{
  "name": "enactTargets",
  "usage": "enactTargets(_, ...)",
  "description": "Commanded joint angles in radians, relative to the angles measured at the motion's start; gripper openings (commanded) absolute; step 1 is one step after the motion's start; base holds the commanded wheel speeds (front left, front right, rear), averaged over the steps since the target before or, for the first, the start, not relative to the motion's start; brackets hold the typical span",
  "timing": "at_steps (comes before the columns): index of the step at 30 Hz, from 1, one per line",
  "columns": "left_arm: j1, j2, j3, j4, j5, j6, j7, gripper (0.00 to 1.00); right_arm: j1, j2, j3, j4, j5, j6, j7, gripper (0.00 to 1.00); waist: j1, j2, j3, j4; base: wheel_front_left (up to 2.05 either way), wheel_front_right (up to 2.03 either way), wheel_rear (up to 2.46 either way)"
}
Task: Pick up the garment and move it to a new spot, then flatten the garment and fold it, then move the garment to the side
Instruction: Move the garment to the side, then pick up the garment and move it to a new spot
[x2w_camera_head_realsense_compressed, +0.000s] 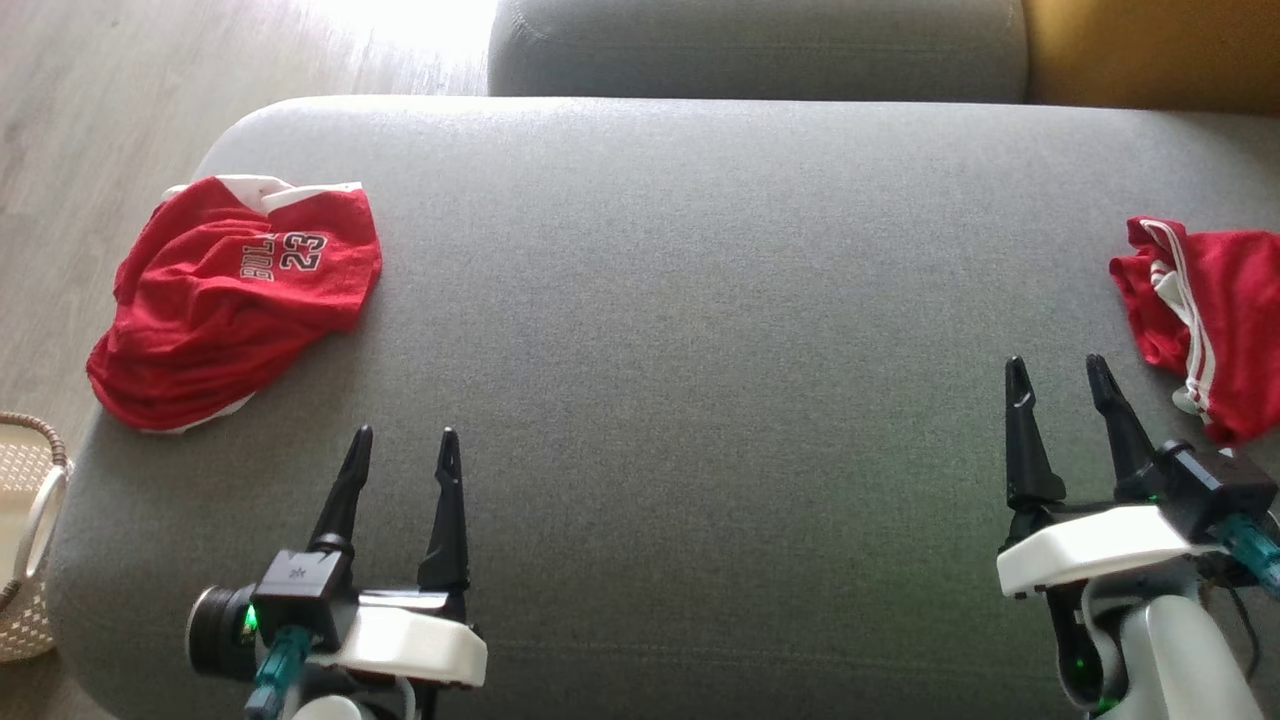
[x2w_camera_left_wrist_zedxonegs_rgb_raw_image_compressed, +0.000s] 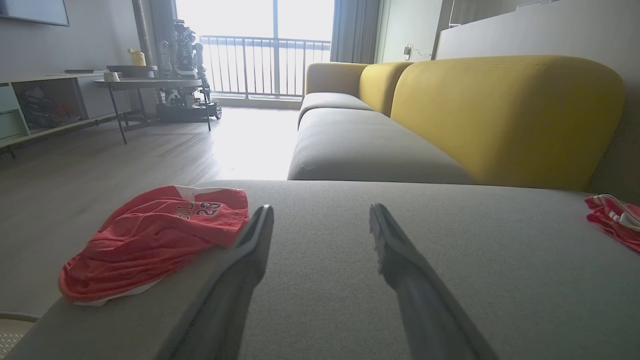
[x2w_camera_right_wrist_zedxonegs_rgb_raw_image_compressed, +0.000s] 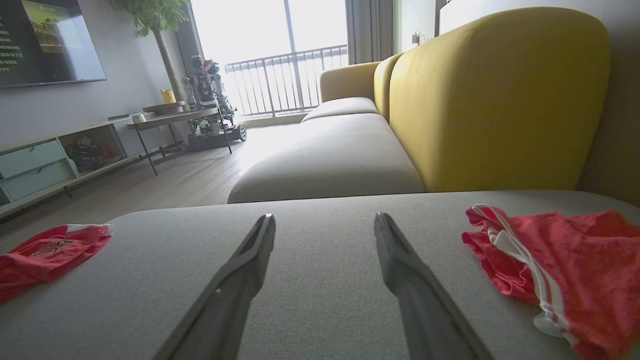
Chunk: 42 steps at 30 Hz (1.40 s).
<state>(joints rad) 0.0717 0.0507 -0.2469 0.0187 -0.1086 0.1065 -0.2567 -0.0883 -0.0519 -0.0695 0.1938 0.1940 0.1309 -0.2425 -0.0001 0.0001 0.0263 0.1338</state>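
We find the left claw (x2w_camera_head_realsense_compressed: 405, 432) and right claw (x2w_camera_head_realsense_compressed: 1055, 360) spread, empty, at the near edge of the cushion (x2w_camera_head_realsense_compressed: 700, 300); the jersey (x2w_camera_head_realsense_compressed: 235, 300) lies at its left edge, ahead-left of the left claw, the shorts (x2w_camera_head_realsense_compressed: 1210, 320) at its right edge, just beside the right claw.

The jersey (x2w_camera_head_realsense_compressed: 235, 300) is red with white trim, the shorts (x2w_camera_head_realsense_compressed: 1215, 310) red with white stripes, the sofa seat (x2w_camera_head_realsense_compressed: 700, 330) grey, its backrest (x2w_camera_head_realsense_compressed: 1150, 50) yellow.

Left pincer (x2w_camera_head_realsense_compressed: 405, 434), right pincer (x2w_camera_head_realsense_compressed: 1055, 361) spread above grey cushion (x2w_camera_head_realsense_compressed: 700, 330); red jersey (x2w_camera_head_realsense_compressed: 225, 300) left, red striped garment (x2w_camera_head_realsense_compressed: 1215, 320) right
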Motion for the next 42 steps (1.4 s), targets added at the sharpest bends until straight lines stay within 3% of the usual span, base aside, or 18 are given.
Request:
enactTargets(1, -0.032, 0.0, 0.03, -0.03, -0.009, 0.007, -0.005, 1.0, -0.022, 0.002, 0.024, -0.029, -0.003, 0.0, -0.01, 1.0, 0.0001, -0.0001, 0.0, -0.001, 0.0, 0.0, 0.0)
enactTargets(32, -0.05, 0.0, 0.028, -0.027, -0.008, 0.006, -0.005, 1.0, -0.035, 0.002, 0.018, -0.006, 0.007, 0.0, -0.014, 1.0, 0.0001, -0.0001, 0.026, -0.007, 0.0, 0.0, 0.0)
enactTargets(42, -0.055, 0.0, 0.041, -0.03, -0.023, 0.01, -0.005, 1.0, -0.023, 0.002, 0.058, -0.015, 0.025, 0.0, -0.012, 1.0, 0.0001, -0.0001, 0.045, 0.094, 0.0, 0.0, 0.0)
